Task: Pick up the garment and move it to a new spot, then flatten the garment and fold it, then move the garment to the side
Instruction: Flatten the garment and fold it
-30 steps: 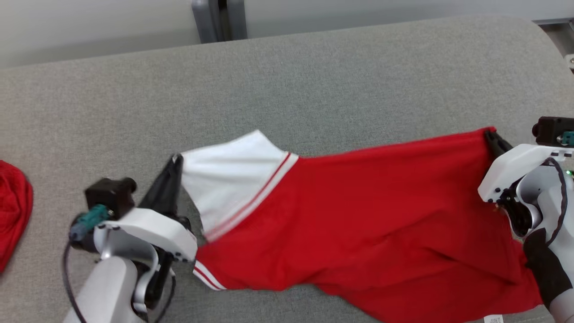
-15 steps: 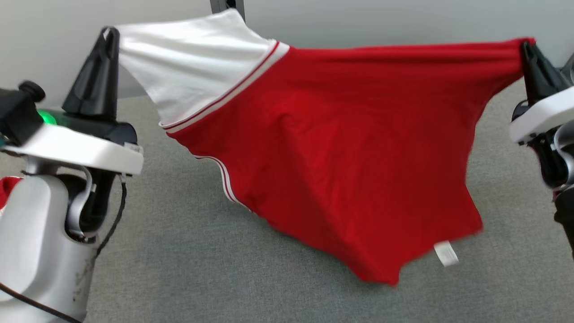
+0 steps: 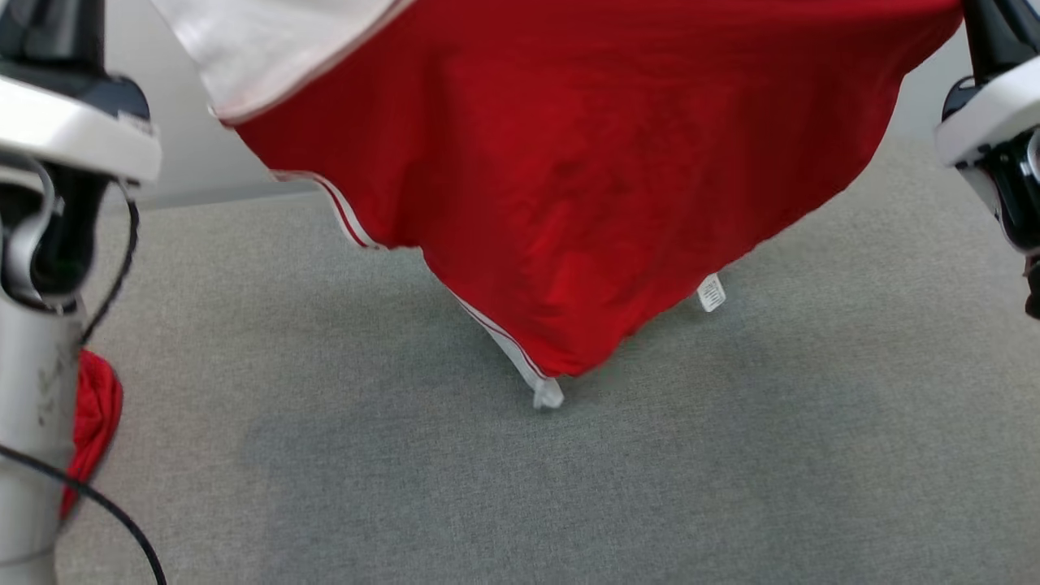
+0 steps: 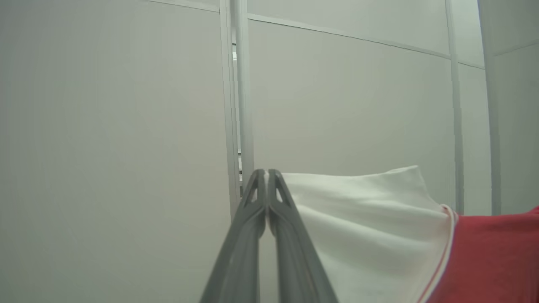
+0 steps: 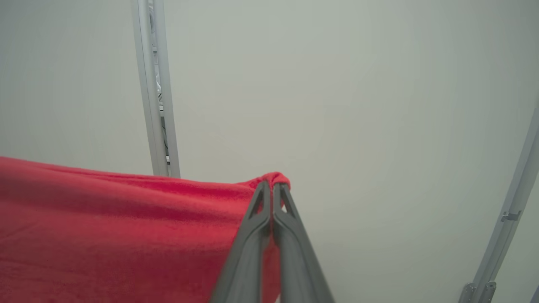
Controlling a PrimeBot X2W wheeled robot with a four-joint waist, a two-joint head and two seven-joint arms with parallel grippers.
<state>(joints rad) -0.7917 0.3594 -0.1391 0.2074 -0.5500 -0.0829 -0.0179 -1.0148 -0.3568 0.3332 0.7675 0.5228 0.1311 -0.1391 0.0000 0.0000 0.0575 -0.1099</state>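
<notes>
The garment (image 3: 561, 162) is a red shirt with a white sleeve and striped trim, stretched in the air between both arms above the grey surface (image 3: 569, 487). Its lowest point, a white-trimmed corner (image 3: 547, 396), hangs just over the surface. In the left wrist view my left gripper (image 4: 266, 176) is shut on the edge of the white sleeve (image 4: 362, 219). In the right wrist view my right gripper (image 5: 272, 187) is shut on a corner of the red cloth (image 5: 126, 227). The fingertips are cut off by the top of the head view.
Another red cloth (image 3: 93, 431) lies on the grey surface at the left, behind my left arm (image 3: 32, 325). Pale wall panels with metal posts (image 4: 238, 97) stand behind the surface. My right wrist (image 3: 995, 138) is at the right edge.
Both grippers have lifted the garment from the surface high into the air. The head camera has also shifted, so the hanging cloth now fills the upper picture.
</notes>
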